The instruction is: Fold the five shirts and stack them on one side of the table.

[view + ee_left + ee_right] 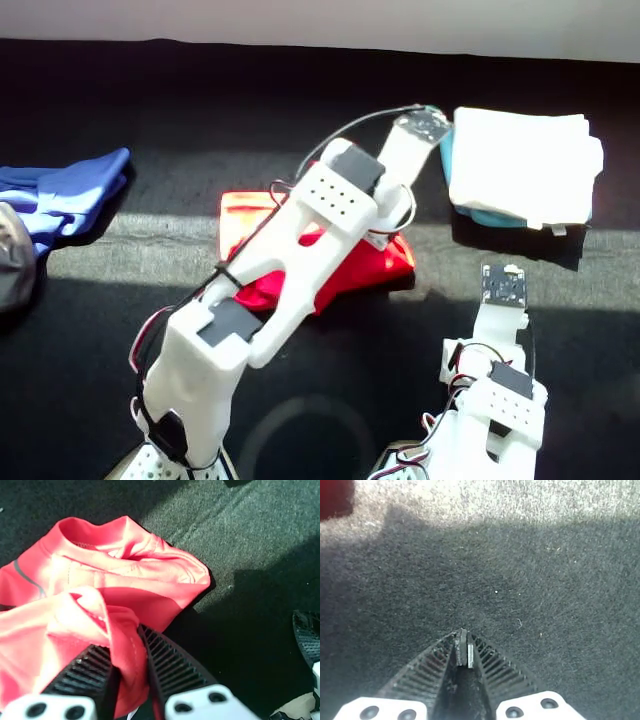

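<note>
A red shirt (372,266) lies crumpled in the middle of the dark table. My left arm (300,235) stretches over it. In the left wrist view my left gripper (136,631) is shut on a raised fold of the red shirt (125,570), with the cloth pinched between the ribbed fingers (167,662). A folded white shirt (522,160) sits on a teal one (490,216) at the back right. My right gripper (463,636) is shut on nothing, just above bare mat, near the front right (503,290).
A blue shirt (62,192) lies unfolded at the left edge, with a grey garment (12,262) beside it. Bare dark mat (560,300) lies between the red shirt and the folded stack, in sun and shadow.
</note>
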Action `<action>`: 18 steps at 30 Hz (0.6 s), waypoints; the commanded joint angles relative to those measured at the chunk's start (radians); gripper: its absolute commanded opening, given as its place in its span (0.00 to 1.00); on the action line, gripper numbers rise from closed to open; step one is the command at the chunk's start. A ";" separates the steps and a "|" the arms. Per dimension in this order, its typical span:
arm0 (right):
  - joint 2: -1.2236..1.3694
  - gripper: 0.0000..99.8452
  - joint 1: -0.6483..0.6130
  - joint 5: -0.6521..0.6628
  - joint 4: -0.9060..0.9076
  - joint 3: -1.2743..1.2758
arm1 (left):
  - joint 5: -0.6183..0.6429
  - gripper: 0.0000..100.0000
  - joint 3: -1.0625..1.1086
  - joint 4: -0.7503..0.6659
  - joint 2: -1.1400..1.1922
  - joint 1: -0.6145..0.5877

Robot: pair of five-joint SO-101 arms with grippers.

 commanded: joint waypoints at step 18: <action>-0.002 0.01 0.012 -0.009 -0.016 0.021 | 0.000 0.19 -0.704 0.270 0.252 -0.217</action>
